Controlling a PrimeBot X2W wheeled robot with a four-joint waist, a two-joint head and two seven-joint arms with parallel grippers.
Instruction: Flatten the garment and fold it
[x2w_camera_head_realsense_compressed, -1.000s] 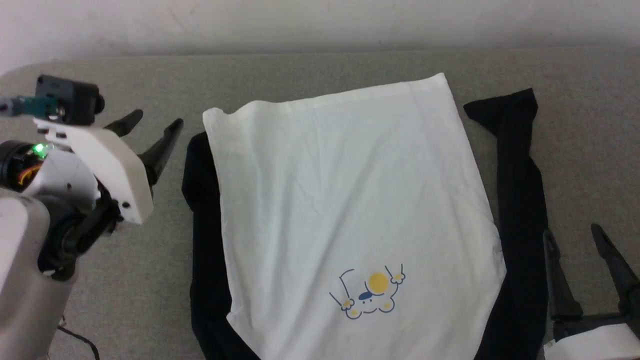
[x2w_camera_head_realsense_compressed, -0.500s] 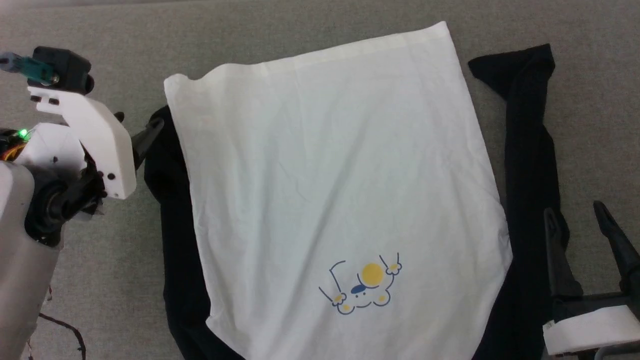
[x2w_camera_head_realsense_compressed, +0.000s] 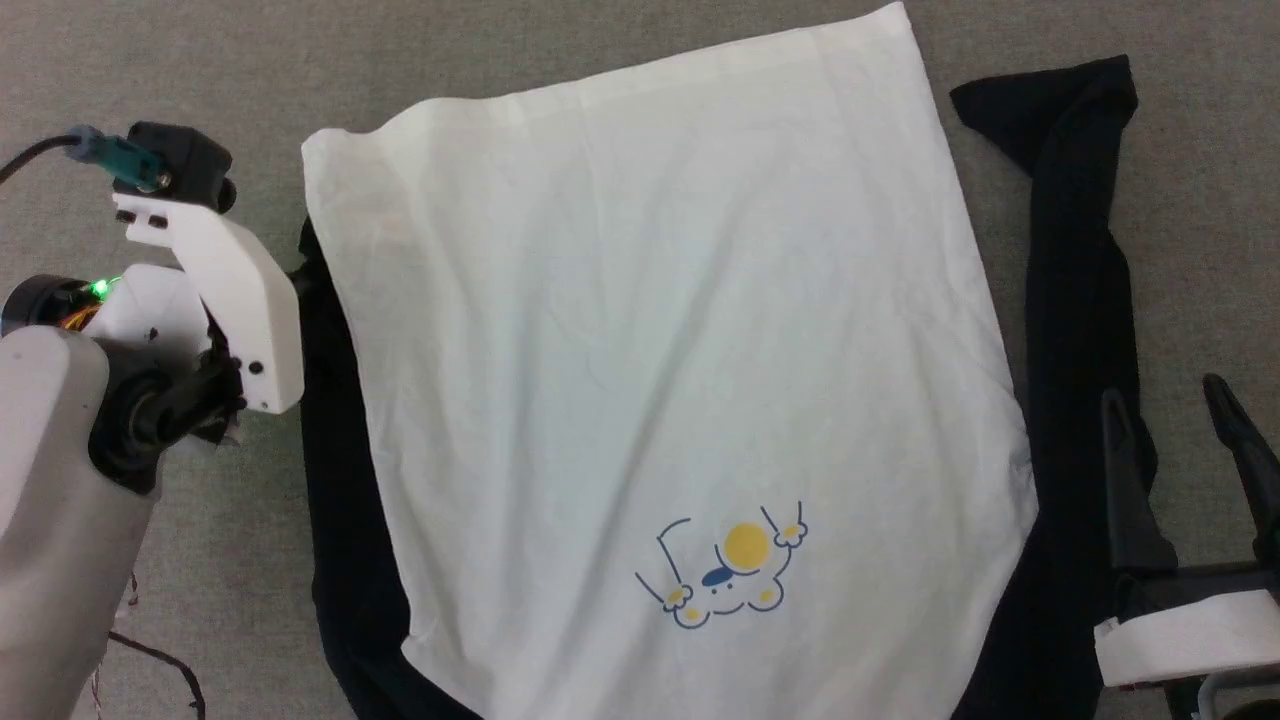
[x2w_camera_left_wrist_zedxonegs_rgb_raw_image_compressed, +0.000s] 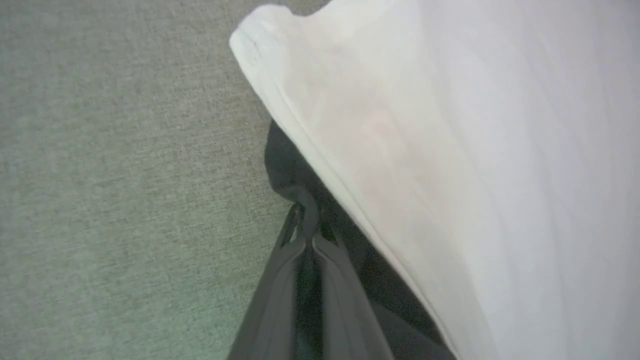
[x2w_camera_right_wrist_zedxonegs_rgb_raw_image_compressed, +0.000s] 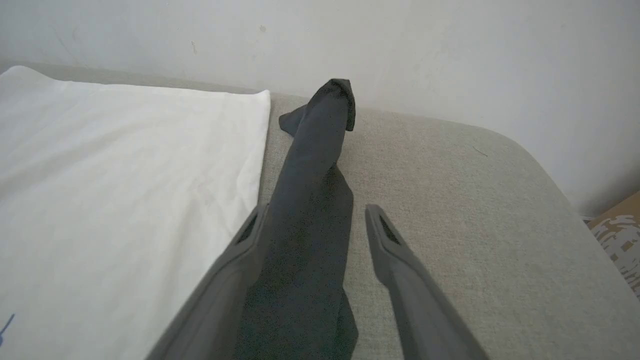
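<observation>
My left pincer (x2w_camera_left_wrist_zedxonegs_rgb_raw_image_compressed: 304, 227) has closed in from beside the garment (x2w_camera_head_realsense_compressed: 650, 350) and now pinches its black sleeve (x2w_camera_left_wrist_zedxonegs_rgb_raw_image_compressed: 285, 170) at the left edge. The garment lies spread on the grey cushion (x2w_camera_head_realsense_compressed: 150, 60); my right pincer (x2w_camera_head_realsense_compressed: 1163, 395) gapes over the other sleeve (x2w_camera_head_realsense_compressed: 1070, 250). Still flattening, I judge: next, draw this sleeve outward, gently.

The left arm (x2w_camera_head_realsense_compressed: 55, 500) rises along the frame's left edge, its white wrist (x2w_camera_head_realsense_compressed: 240, 300) angled rightward. The left gripper (x2w_camera_left_wrist_zedxonegs_rgb_raw_image_compressed: 306, 227) is pinched tight on the garment (x2w_camera_left_wrist_zedxonegs_rgb_raw_image_compressed: 287, 167). At lower right, the right gripper (x2w_camera_head_realsense_compressed: 1165, 400) points up-frame, fingers spread wide.
</observation>
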